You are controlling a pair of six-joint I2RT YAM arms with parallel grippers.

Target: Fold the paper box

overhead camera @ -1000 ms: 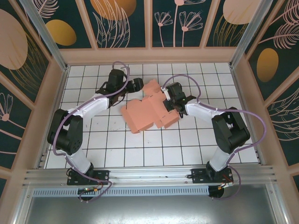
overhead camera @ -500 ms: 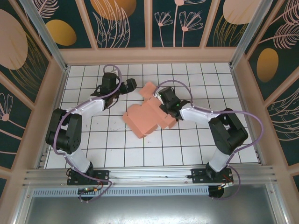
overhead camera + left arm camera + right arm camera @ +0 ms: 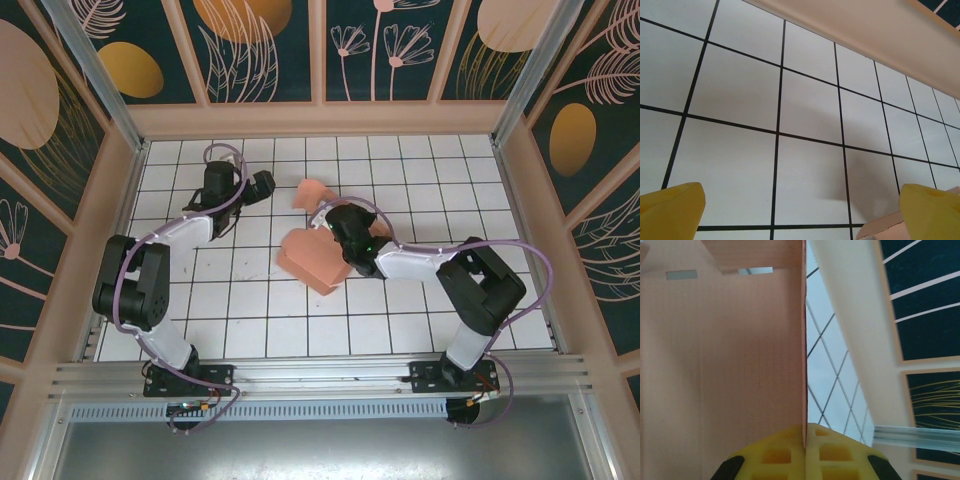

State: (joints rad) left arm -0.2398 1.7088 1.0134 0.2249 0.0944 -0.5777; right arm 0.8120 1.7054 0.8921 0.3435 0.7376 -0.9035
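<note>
Nearest, around the middle of the white tiled table [image 3: 230,320]: the paper box [image 3: 308,258], salmon-pink, partly folded, lying on the tiles with 1 flap reaching toward the far wall [image 3: 320,118]. Just behind its bulk, the right gripper [image 3: 337,224], 2 yellow fingers [image 3: 785,455] pressed together on a thin upright edge of the cardboard, seen edge-on in the right wrist view. Farther back and to the left, the left gripper [image 3: 266,184], spread wide, holding nothing, apart from the box, over bare tiles; 1 pink corner beside 1 yellow fingertip [image 3: 932,212] at the lower edge of the left wrist view.
</note>
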